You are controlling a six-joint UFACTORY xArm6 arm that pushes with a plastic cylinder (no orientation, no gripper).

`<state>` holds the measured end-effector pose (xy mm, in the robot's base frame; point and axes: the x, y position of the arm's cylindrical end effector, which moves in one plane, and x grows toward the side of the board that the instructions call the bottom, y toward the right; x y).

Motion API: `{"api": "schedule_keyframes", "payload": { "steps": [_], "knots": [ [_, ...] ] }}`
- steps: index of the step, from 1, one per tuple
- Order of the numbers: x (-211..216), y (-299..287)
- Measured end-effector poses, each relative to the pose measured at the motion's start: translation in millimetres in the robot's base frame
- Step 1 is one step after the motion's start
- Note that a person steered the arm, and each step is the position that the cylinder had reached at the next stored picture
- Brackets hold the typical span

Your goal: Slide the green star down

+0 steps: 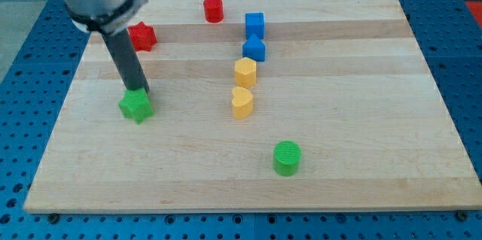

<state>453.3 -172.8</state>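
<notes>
Item 1, small green plastic star block (136, 107), near the view's left edge of the wooden board (361, 74): my tip (141, 90), a bare rod gripping nothing, touches its top side; push apparently starting, next stroke straight toward view's bottom.

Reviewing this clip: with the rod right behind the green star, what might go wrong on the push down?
My tip sits at the top edge of the green star, slightly toward the view's right, so the star may rotate or slip off sideways. The board's bottom edge lies ahead; a long push might overshoot it.
</notes>
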Motion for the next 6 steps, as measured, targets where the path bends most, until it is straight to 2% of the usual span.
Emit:
{"api": "schedule_keyframes", "payload": {
  "steps": [3,4,5,6],
  "knots": [
    [43,-25],
    [54,15],
    [82,-22],
    [100,-15]
  ]
}}
